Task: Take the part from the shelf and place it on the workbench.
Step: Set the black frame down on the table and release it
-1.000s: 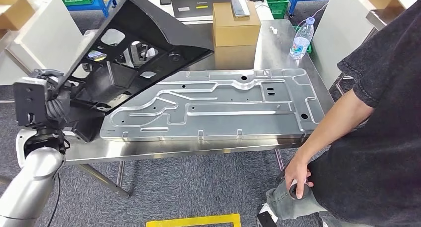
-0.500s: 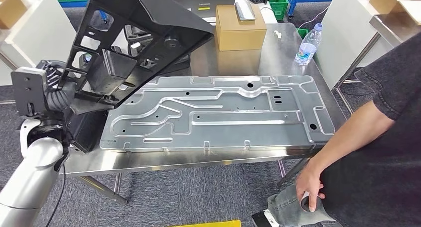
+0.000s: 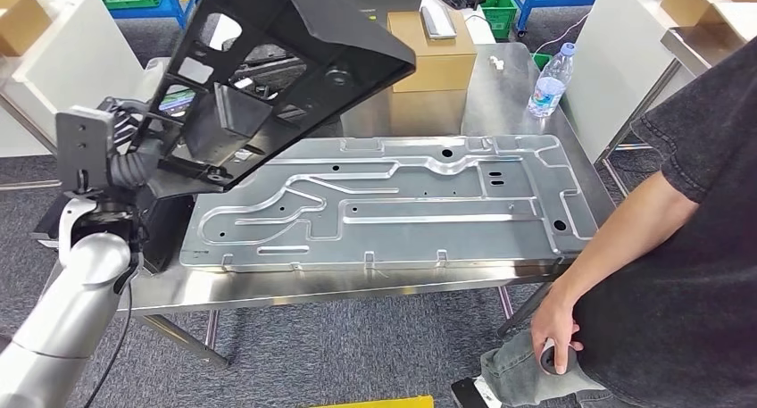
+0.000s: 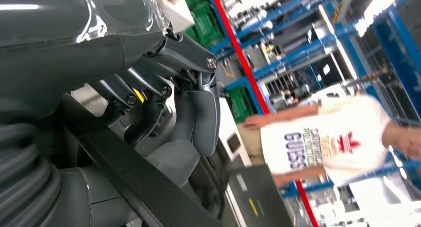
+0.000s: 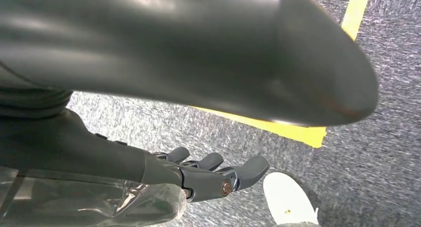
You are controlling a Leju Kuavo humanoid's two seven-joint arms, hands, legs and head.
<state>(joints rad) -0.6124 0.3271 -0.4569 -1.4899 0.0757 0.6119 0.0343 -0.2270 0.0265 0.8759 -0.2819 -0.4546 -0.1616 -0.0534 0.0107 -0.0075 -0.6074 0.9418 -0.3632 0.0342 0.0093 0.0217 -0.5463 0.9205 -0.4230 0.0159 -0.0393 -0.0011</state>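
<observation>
A large black plastic part (image 3: pixel 277 69) with many cut-outs hangs tilted above the left end of the steel workbench (image 3: pixel 357 287). My left hand (image 3: pixel 134 171) grips its lower left edge. The left wrist view shows that hand's fingers (image 4: pixel 169 103) wrapped over a black bar of the part (image 4: pixel 134 182). My right hand (image 5: pixel 208 172) hangs beside my body above the grey carpet, fingers loosely extended with nothing in them.
A big embossed metal plate (image 3: pixel 393 203) covers most of the workbench. Behind it stand a cardboard box (image 3: pixel 437 55) and a water bottle (image 3: pixel 549 82). A person in a black shirt (image 3: pixel 661 247) stands at the bench's right end. Yellow floor tape (image 5: pixel 303 132) lies below.
My left hand has lifted the black part higher and carried it a little to the right over the bench. The head view has also shifted slightly.
</observation>
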